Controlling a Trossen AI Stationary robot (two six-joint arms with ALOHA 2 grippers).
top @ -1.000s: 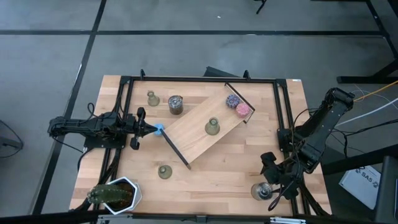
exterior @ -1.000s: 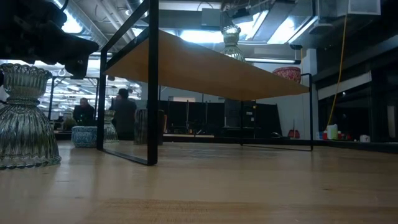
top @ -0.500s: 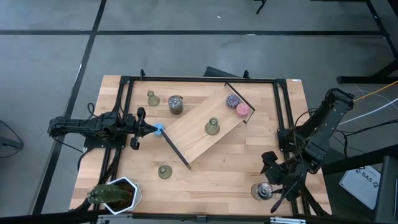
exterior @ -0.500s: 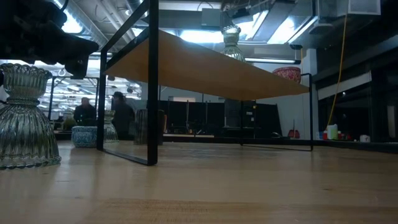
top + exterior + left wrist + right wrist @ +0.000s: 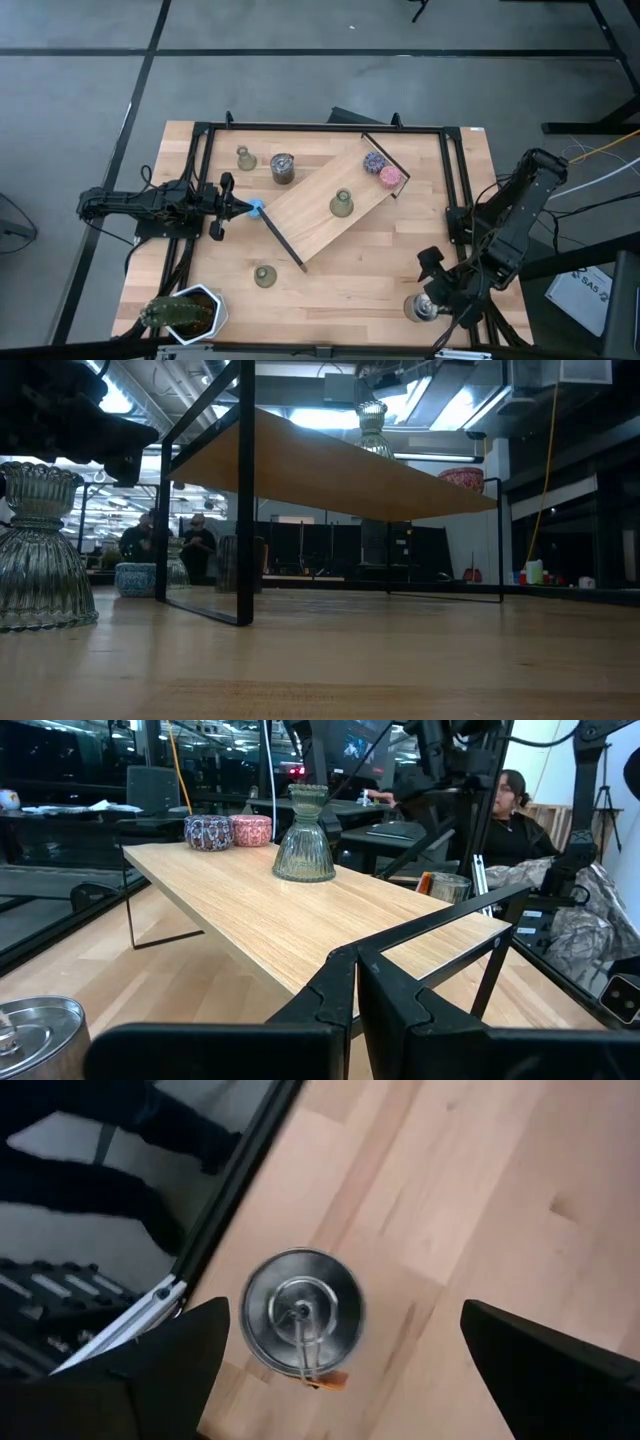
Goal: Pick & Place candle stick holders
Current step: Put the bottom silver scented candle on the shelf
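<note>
Three olive-green candle stick holders show. One (image 5: 341, 204) stands on the wooden board (image 5: 320, 215), one (image 5: 245, 157) stands on the table at the far left, and one (image 5: 264, 275) stands near the front, also in the low view (image 5: 38, 550). My right gripper (image 5: 436, 288) hangs open above a silver tin (image 5: 303, 1315) at the near right corner, one finger on either side of it, apart from it. My left gripper (image 5: 240, 207) is shut and level at the table's left, pointing at the board, far from every holder.
A black metal frame (image 5: 320, 128) runs round the table. Purple (image 5: 373, 160) and pink (image 5: 390, 177) pucks sit at the board's far end. A blue puck (image 5: 256, 208) lies by my left fingertips. Another tin (image 5: 283, 168) stands far left, and a potted plant (image 5: 185, 312) sits at the near left corner.
My right gripper has risen a little above the silver tin and drawn slightly toward the table's near edge, staying open. The tin and the holders have kept their places.
</note>
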